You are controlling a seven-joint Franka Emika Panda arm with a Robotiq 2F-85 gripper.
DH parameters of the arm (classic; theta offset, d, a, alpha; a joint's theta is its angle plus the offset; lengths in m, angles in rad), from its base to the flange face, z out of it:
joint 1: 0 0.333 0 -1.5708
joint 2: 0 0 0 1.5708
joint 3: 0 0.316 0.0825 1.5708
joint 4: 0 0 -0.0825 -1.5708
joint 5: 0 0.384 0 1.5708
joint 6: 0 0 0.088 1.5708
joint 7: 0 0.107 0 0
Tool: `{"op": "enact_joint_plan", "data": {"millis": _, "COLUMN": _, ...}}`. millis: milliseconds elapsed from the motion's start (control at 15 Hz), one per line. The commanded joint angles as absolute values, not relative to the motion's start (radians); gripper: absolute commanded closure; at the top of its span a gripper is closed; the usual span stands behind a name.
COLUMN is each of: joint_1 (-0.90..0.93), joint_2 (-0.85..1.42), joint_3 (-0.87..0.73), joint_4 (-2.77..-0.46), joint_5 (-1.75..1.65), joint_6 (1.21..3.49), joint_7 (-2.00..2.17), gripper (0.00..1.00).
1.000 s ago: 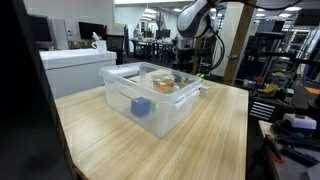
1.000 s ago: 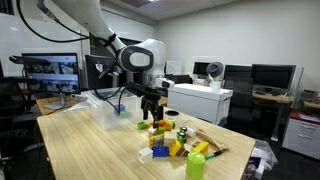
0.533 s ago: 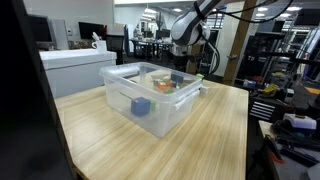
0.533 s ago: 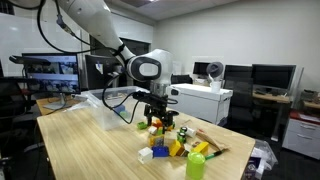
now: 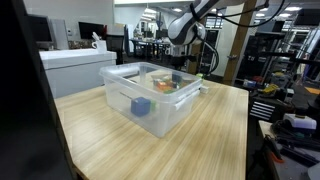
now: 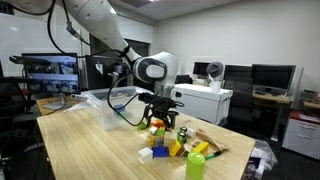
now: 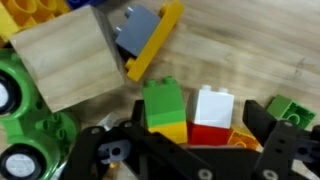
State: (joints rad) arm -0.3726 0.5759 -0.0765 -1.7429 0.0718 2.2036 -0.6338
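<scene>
My gripper (image 6: 161,118) hangs over the pile of blocks (image 6: 168,143), which lies near one end edge of the desk (image 5: 215,140), close to a corner and right beside the clear bin (image 5: 150,95) in the desk's middle. Over the last second I have slid sideways along that edge and sunk a little. Before, I was hanging over one side of the heap; now I am still over that side. The blocks themselves have not shifted, so I have touched nothing yet.

In the wrist view my fingers stand wide apart and hold nothing. Between them sit a green block (image 7: 163,100) stacked on a yellow one and, touching it, a white block (image 7: 210,104) stacked on a red one. Both pairs fall inside my span, so the move has lined me up over the two together and not over one alone. As I judge it, closing here could catch both.

Above them in that view lie a plain wooden block (image 7: 60,60), a gray block (image 7: 135,30) and a long yellow piece (image 7: 155,42) leaning against it. A green wheeled toy (image 7: 22,125) sits just outside one finger, and another green brick (image 7: 292,110) just outside the other.
</scene>
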Motion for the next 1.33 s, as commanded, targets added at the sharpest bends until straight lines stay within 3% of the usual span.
{"op": "enact_joint_plan", "data": {"millis": 0, "joint_1": -0.398, "joint_2": 0.589, "joint_3": -0.057, "joint_4": -1.738, "joint_5": 0.083, "joint_6": 2.138, "joint_7": -0.697, "gripper": 0.00}}
{"op": "enact_joint_plan", "data": {"millis": 67, "joint_1": -0.397, "joint_2": 0.592, "joint_3": -0.060, "joint_4": -1.738, "joint_5": 0.081, "joint_6": 2.131, "joint_7": -0.698, "gripper": 0.00}}
{"op": "enact_joint_plan", "data": {"millis": 133, "joint_1": -0.397, "joint_2": 0.595, "joint_3": -0.061, "joint_4": -1.734, "joint_5": 0.082, "joint_6": 2.128, "joint_7": -0.699, "gripper": 0.25}}
{"op": "enact_joint_plan", "data": {"millis": 200, "joint_1": -0.397, "joint_2": 0.598, "joint_3": -0.062, "joint_4": -1.731, "joint_5": 0.083, "joint_6": 2.130, "joint_7": -0.699, "gripper": 0.26}}
{"op": "enact_joint_plan", "data": {"millis": 467, "joint_1": -0.400, "joint_2": 0.599, "joint_3": -0.065, "joint_4": -1.716, "joint_5": 0.087, "joint_6": 2.144, "joint_7": -0.689, "gripper": 0.55}}
{"op": "enact_joint_plan", "data": {"millis": 1267, "joint_1": -0.348, "joint_2": 0.494, "joint_3": -0.076, "joint_4": -1.742, "joint_5": 0.057, "joint_6": 2.134, "joint_7": -0.617, "gripper": 0.55}}
